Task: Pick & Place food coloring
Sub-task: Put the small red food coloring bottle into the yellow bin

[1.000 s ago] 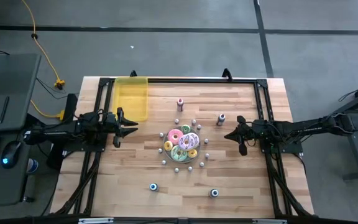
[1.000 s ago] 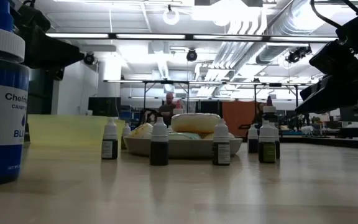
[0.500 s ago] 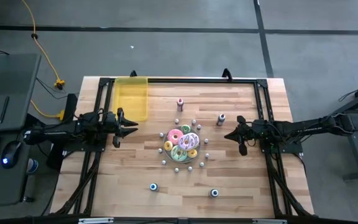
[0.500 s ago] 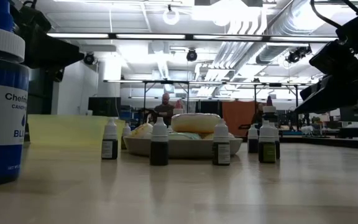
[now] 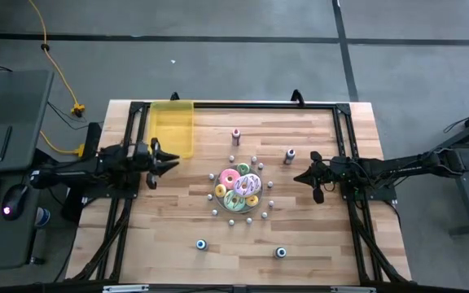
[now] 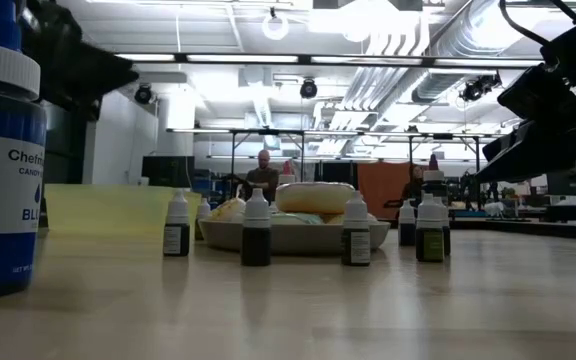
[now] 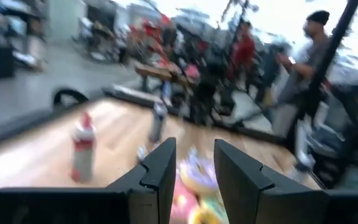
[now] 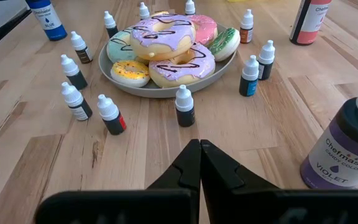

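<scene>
1 plate (image 8: 166,91), 7 doughnuts (image 8: 164,30), 2 grippers (image 5: 166,162)

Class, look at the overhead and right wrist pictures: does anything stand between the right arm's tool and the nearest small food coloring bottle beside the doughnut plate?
Nothing visible does. The right tool, shut, points across bare table at the dark dropper bottle in front of the doughnut plate. The violet bottle stands off to one side.

Food coloring bottles (image 5: 253,159) ring the doughnut plate (image 5: 238,208) mid-table.
</scene>
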You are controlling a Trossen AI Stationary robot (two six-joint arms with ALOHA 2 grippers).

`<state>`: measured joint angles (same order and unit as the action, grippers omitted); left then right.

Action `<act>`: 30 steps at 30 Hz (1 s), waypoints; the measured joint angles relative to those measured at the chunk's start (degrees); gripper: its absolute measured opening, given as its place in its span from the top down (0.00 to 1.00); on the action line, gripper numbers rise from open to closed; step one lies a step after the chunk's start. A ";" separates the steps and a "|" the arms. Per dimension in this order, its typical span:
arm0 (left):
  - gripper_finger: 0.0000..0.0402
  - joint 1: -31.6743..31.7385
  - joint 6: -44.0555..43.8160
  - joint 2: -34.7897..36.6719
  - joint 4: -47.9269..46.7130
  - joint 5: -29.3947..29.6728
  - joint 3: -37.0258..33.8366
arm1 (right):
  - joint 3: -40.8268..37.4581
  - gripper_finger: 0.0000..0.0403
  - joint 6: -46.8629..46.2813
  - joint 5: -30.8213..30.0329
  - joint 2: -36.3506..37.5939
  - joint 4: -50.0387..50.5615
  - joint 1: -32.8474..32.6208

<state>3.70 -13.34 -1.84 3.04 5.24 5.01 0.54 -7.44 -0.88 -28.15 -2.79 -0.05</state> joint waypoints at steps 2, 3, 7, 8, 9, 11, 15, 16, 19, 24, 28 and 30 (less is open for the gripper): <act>0.74 0.00 0.00 -1.03 0.20 2.43 1.83 | -0.01 1.00 0.00 0.00 -0.01 0.00 0.02; 0.74 0.02 0.02 -1.72 -0.11 3.17 2.74 | 0.00 1.00 0.00 0.00 0.01 0.02 0.02; 0.74 0.00 1.57 -5.29 -0.10 3.91 7.16 | -0.02 1.00 0.00 0.01 0.01 0.01 0.01; 0.74 0.00 1.98 -6.61 -0.01 3.91 8.39 | 0.00 1.00 0.00 0.01 -0.01 0.00 0.00; 0.74 0.00 2.52 -8.00 -0.19 3.86 9.60 | -0.01 1.00 0.00 0.00 0.01 0.00 0.02; 0.74 0.00 4.07 -11.18 -0.75 3.16 12.36 | 0.00 1.00 0.00 0.00 0.01 0.00 0.00; 0.74 0.00 7.32 -18.68 -3.52 1.95 18.98 | -0.02 1.00 0.00 0.00 -0.01 0.00 0.02; 0.74 0.00 7.73 -20.74 -4.49 1.28 20.84 | -0.01 1.00 0.00 0.00 -0.01 0.00 0.02; 0.74 0.00 9.97 -26.80 -8.31 -0.62 26.63 | -0.01 1.00 0.00 0.02 0.01 0.00 0.01; 0.74 0.00 15.38 -36.45 -13.66 -4.70 35.94 | -0.01 1.00 0.00 0.00 -0.01 0.00 0.00; 0.74 0.00 20.88 -42.97 -20.09 -7.40 43.78 | 0.00 1.00 0.00 0.00 0.01 0.00 0.00; 0.74 0.00 23.92 -45.57 -24.22 -8.49 47.68 | -0.02 1.00 0.00 0.00 0.00 0.00 0.00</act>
<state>3.70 10.57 -47.40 -21.18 -3.26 52.69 0.51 -7.44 -0.89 -28.15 -2.79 -0.05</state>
